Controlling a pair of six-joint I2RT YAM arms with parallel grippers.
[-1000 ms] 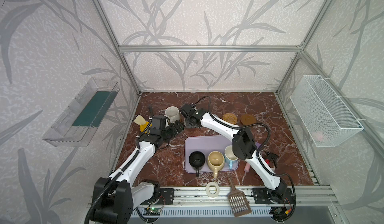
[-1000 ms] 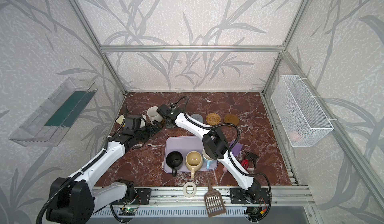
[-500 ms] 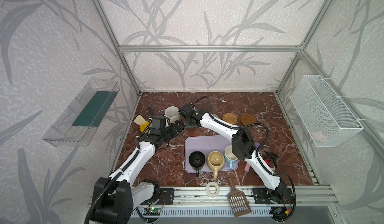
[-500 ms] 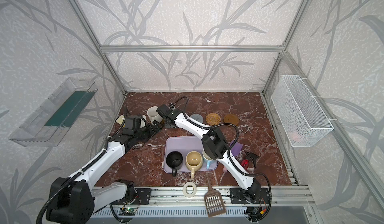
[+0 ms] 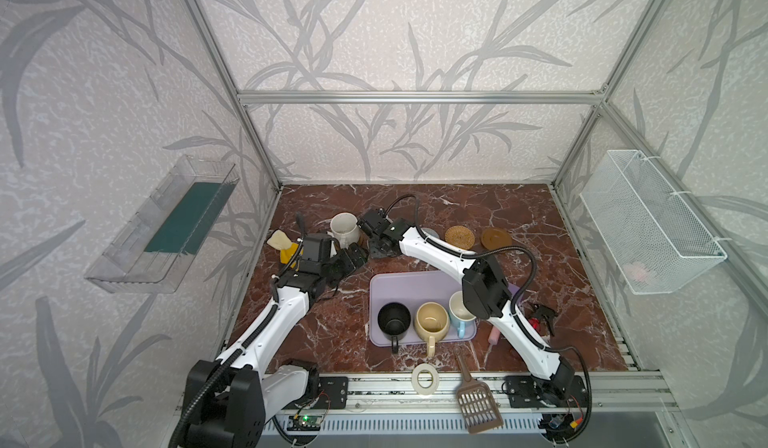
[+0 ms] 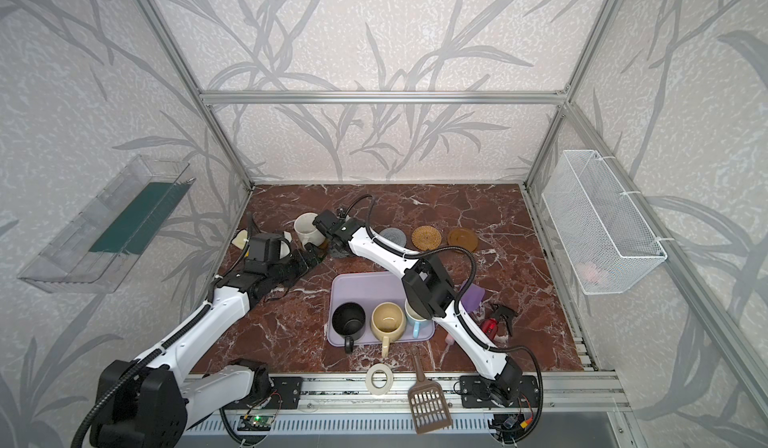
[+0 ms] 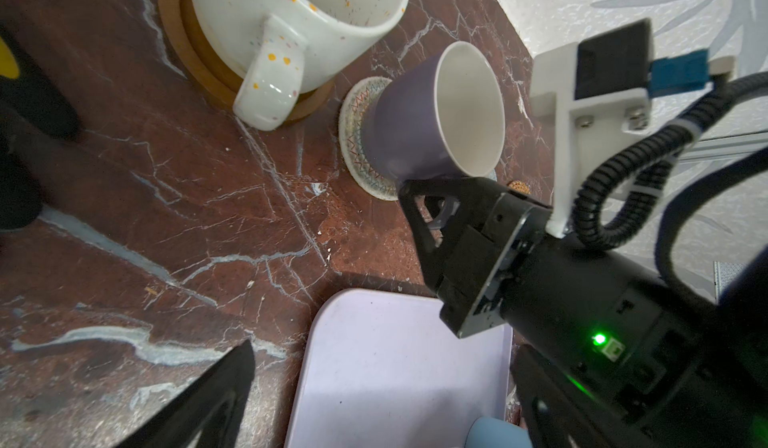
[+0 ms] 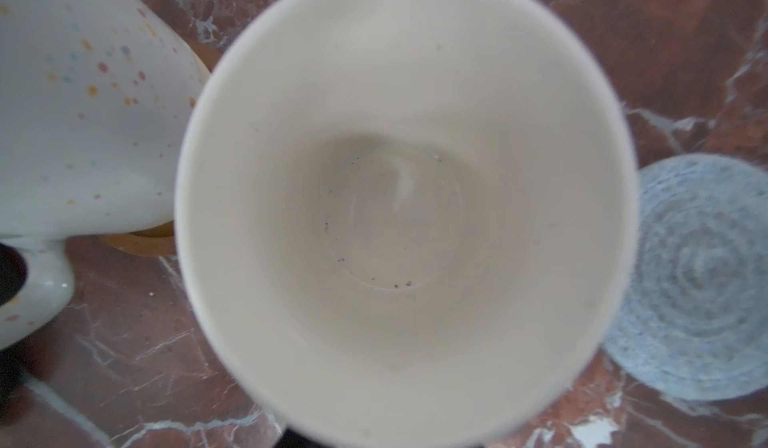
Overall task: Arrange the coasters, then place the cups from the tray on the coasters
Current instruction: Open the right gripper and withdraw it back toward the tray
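Resting near desk [image 5: 561, 300] front edge, tray [image 5: 409, 288] holds three mugs [image 5: 432, 322]. Left gripper [image 5: 356, 255] splayed, empty. Right gripper [image 5: 381, 249] at lavender mug [image 7: 407, 134] handle, grip undeterminable. Lavender mug on woven white coaster [image 7: 356, 151], desk back-left, beside speckled mug [image 7: 291, 18].

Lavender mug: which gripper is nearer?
Right. The right gripper sits at the handle of the lavender mug; the left gripper is open, clear of it, to its front-left in a top view.

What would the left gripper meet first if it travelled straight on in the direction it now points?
Most likely the right gripper, standing at the lavender mug by its handle, just ahead of the left gripper. Depth is unclear, so the mug's wall could come first.
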